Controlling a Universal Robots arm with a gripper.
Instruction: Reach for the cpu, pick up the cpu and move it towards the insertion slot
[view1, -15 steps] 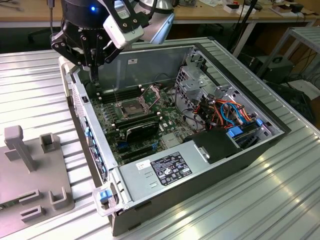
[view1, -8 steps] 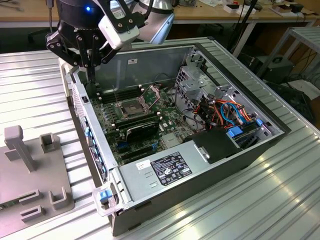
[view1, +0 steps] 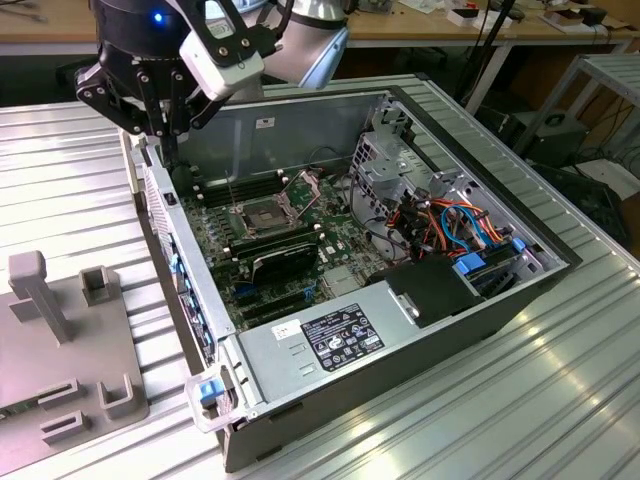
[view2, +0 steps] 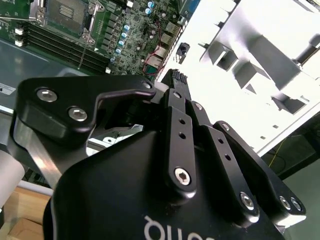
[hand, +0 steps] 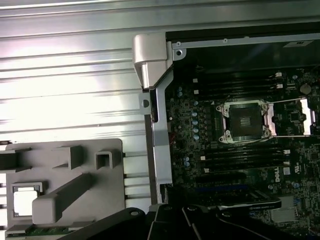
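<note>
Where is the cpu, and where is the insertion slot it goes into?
cpu (hand: 25, 201): first wrist view, the middle of its pale square face.
insertion slot (hand: 245, 120): first wrist view, its dark square centre inside the silvery frame.

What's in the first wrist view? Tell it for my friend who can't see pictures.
An open computer case shows the square insertion slot inside. Beside the case, a grey fixture plate holds the pale cpu.
</note>
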